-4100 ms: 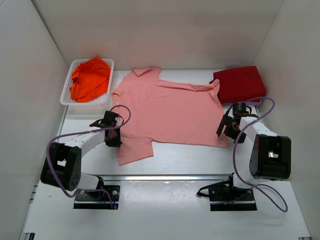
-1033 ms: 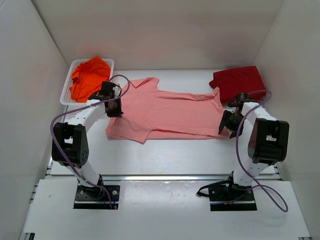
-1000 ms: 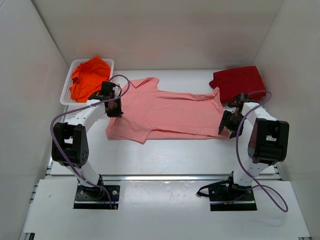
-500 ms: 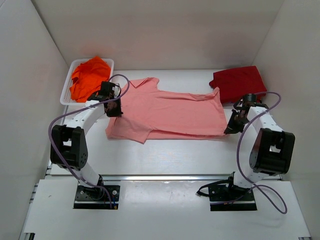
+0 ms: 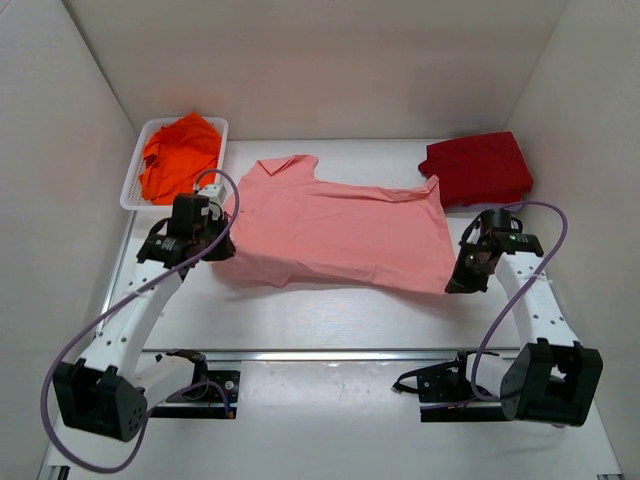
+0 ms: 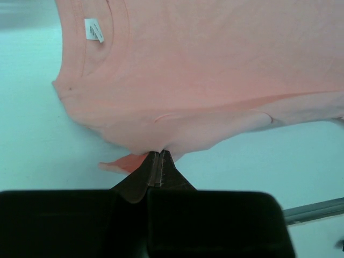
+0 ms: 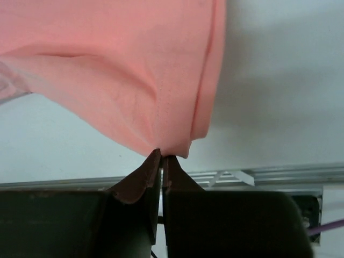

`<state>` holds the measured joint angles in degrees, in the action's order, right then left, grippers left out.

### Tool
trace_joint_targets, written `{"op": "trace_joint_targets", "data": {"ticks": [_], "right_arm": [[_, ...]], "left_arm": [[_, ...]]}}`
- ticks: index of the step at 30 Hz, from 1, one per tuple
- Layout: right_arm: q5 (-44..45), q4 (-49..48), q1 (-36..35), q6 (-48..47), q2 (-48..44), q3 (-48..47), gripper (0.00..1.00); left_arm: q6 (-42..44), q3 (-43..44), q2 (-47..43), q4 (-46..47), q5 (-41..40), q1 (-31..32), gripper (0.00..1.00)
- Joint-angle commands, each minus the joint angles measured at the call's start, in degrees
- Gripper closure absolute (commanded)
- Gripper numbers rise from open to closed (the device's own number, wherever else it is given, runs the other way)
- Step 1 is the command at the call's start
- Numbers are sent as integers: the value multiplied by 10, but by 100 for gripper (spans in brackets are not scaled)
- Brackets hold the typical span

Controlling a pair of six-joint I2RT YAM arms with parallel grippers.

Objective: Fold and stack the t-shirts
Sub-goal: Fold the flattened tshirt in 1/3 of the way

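A salmon-pink soft cloth short-sleeved t-shirt point(image 5: 340, 225) lies spread across the middle of the white counter point(image 5: 330, 320). Its collar points toward the far left and its other end reaches toward the right edge.

The left hand point(image 6: 156, 161) has its two dark fingers pressed together on the near left edge of this shirt, with a fold of pink cloth pinched between the tips. In the left wrist view the cloth stretches away from the fingers, and the neckline with a small white label point(image 6: 93, 29) shows at the upper left.

The right hand point(image 7: 162, 156) is likewise closed tight on the shirt's near right corner, where a doubled edge of cloth runs down into the fingertips.

From above, the cloth next to the left hand stands a little off the counter with a shadow under it.

A dark red cloth t-shirt point(image 5: 478, 168), folded into a block, rests at the far right corner of the counter, just beside the pink shirt's far right tip. A bright orange cloth t-shirt point(image 5: 180, 155) sits crumpled inside a white plastic slotted basket point(image 5: 130, 198) at the far left corner, near the pink shirt's collar.
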<state>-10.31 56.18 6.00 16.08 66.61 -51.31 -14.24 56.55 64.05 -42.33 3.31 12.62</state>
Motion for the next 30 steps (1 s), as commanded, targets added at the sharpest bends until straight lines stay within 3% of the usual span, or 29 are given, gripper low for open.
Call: {"op": "trace_joint_targets", "data": {"ticks": [1, 8, 15, 21, 30], "right_arm": [[20, 41, 1, 6, -40, 13, 99], [30, 67, -13, 7, -67, 47, 100], [50, 81, -10, 4, -44, 24, 100], [45, 64, 33, -35, 12, 5, 100], [35, 36, 25, -59, 150, -54, 100]], "left_arm": [[-11, -39, -53, -24, 10, 6, 100], [-21, -97, -84, -34, 28, 10, 100], [-4, -104, -105, -52, 24, -11, 100], [-4, -80, -60, -29, 28, -13, 100], [-12, -17, 59, 17, 26, -28, 100]]}}
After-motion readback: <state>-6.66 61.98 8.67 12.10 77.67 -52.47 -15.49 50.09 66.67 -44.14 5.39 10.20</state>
